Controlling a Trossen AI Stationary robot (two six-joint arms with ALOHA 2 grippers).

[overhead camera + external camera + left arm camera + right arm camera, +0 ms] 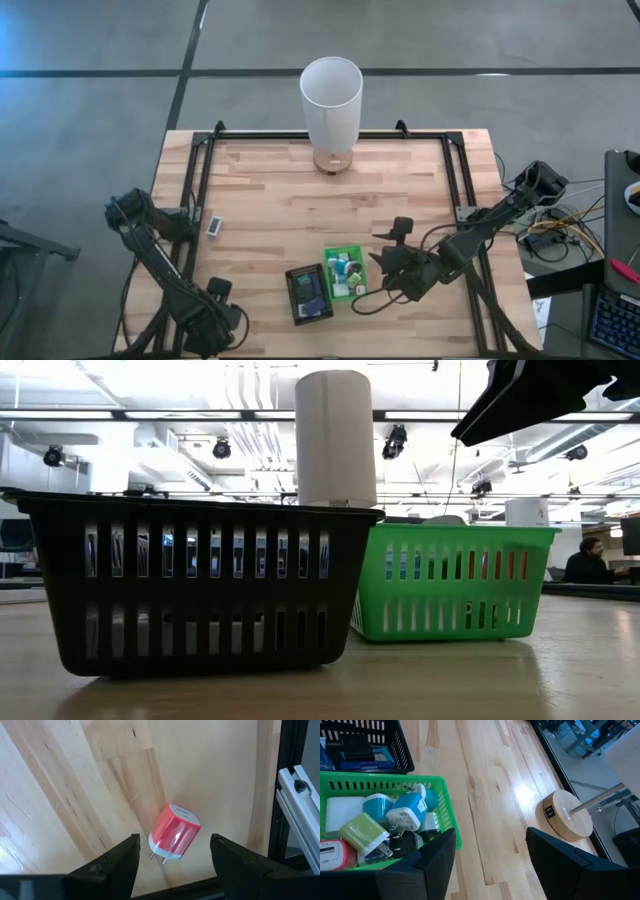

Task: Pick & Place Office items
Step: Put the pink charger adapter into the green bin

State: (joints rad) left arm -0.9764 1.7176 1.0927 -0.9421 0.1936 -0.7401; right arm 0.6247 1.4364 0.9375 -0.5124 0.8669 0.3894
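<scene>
From above, the wooden tabletop (300, 190) carries a tall white cylinder (331, 100) on a round wooden base at the far edge. Near the front edge a black tray (308, 294) and a green tray (344, 273) stand side by side, the green one heaped with small white, teal and green items (348, 270). One small white item (214, 227) lies alone toward the left side. The left tool (222, 322) is at the front left corner; the right tool (392, 262) is just right of the green tray.

At table height, the black tray sits left and nearer, the green one right and behind it, with the cylinder rising behind them.

The left wrist view looks down on a pink-red plug block (174, 831) with a white face and two metal prongs, lying tilted on the bare wood between the left tool's parted fingers (125, 857), untouched.

The right wrist view shows the green tray holding teal, lime, white, black and pink plug blocks (395, 817); the right tool's fingers (440, 855) stand apart, empty, beside it.
</scene>
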